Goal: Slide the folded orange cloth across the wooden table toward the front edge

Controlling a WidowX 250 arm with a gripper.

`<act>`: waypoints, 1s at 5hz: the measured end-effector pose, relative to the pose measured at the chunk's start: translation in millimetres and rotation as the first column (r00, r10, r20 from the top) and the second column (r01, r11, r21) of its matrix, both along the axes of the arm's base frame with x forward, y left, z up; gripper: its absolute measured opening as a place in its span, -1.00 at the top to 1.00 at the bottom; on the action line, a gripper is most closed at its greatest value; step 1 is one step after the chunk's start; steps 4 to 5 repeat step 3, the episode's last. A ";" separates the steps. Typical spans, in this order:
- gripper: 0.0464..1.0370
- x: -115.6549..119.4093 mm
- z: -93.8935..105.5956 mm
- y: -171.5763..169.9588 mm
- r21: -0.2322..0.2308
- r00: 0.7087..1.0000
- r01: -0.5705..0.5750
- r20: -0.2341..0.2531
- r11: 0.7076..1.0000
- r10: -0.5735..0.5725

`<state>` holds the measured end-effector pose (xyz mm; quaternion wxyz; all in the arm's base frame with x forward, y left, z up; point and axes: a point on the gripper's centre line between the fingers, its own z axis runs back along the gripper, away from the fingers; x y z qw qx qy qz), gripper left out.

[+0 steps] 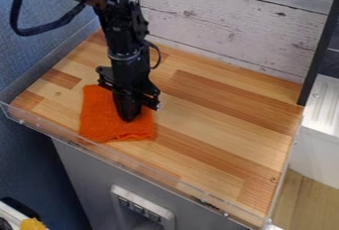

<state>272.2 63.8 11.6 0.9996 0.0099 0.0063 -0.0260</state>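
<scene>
The black gripper [128, 115] hangs down at the left part of the wooden counter, its tips at the middle of an orange cloth [104, 124]. The cloth lies flat on the wood, roughly square, with a slightly uneven front edge. The gripper covers part of the cloth's upper right area. Whether it pinches any of the fabric cannot be made out.
The wooden counter [218, 120] has a clear raised lip [142, 166] along its front. A whitewashed plank wall [225, 23] stands behind, and a black upright post [319, 45] at the right rear corner. A cable loops beside the arm at upper left.
</scene>
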 end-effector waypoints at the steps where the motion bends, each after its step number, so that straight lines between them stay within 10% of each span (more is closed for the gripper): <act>1: 0.63 -5.6 11.4 -4.1 -0.009 0.999 -0.036 0.002 0.999 0.036; 3: -0.51 -14.2 17.1 -8.7 -0.026 0.998 -0.056 0.002 0.998 0.056; 5: -0.51 -14.2 17.1 -8.7 -0.026 0.998 -0.056 0.002 0.998 0.056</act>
